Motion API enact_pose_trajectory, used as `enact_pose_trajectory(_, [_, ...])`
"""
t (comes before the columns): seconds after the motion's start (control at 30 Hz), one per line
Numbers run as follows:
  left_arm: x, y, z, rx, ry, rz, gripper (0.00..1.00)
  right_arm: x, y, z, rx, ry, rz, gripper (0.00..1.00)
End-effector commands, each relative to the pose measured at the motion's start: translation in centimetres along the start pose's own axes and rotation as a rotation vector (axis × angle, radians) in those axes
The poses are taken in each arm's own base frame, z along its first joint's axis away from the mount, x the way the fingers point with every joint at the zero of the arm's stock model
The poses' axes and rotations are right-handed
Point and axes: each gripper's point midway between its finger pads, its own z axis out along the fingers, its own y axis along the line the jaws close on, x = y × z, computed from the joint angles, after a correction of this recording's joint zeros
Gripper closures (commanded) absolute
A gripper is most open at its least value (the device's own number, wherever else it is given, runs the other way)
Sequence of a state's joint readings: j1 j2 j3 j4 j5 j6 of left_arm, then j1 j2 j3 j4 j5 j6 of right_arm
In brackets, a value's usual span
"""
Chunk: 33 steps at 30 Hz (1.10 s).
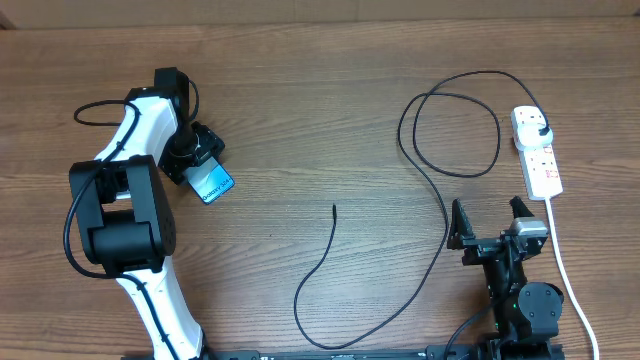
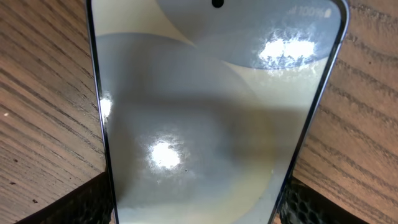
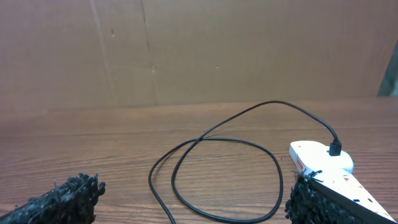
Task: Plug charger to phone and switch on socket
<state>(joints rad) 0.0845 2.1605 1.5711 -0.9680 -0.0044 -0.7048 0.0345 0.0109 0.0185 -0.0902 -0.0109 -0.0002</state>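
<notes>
The phone [image 1: 214,184] lies at the left, its blue screen up; in the left wrist view its pale screen [image 2: 211,118] fills the frame. My left gripper [image 1: 196,160] is closing on the phone, with a finger at each long edge [image 2: 196,208]. The black charger cable [image 1: 441,215] loops at the back right. Its plug head [image 1: 541,131] sits in the white socket strip [image 1: 538,155], and its free tip [image 1: 334,208] lies mid-table. My right gripper [image 1: 489,222] is open and empty, near the socket's front end. The right wrist view shows the gripper [image 3: 186,205], the cable loop [image 3: 217,142], the plug head [image 3: 336,148] and the socket [image 3: 314,160].
The socket's white cord [image 1: 569,285] runs down the right side past my right arm to the front edge. The left arm's own black cable [image 1: 95,107] curves at the far left. A brown wall [image 3: 199,50] stands behind the table.
</notes>
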Motion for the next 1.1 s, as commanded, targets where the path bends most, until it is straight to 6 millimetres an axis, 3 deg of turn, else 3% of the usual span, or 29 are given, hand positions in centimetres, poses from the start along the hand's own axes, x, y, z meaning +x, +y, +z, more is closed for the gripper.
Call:
enact_pose_trajectory(0.0, [0.86,0.25,1.22,-0.025,0.032,-0.009,0.25,0.20,-0.05,0.02,0.004,-0.003,-0.002,0.00])
enact_pose_trajectory(0.5, [0.86,0.25,1.22,-0.025,0.032,-0.009,0.39,0.20,-0.05,0.02,0.004,-0.003,-0.002,0.00])
enact_pose_trajectory(0.8, [0.86,0.25,1.22,-0.025,0.032,-0.009,0.68,0.20,-0.05,0.02,0.004,-0.003,-0.002,0.00])
enact_pose_trajectory(0.9, [0.85,0.24,1.22,-0.025,0.031,-0.009,0.93,0.20,-0.05,0.02,0.004,-0.003,-0.002,0.00])
enact_pose_trajectory(1.07, [0.84,0.24,1.22,-0.025,0.031,-0.009,0.96,0.20,-0.05,0.02,0.004,-0.003,-0.002,0.00])
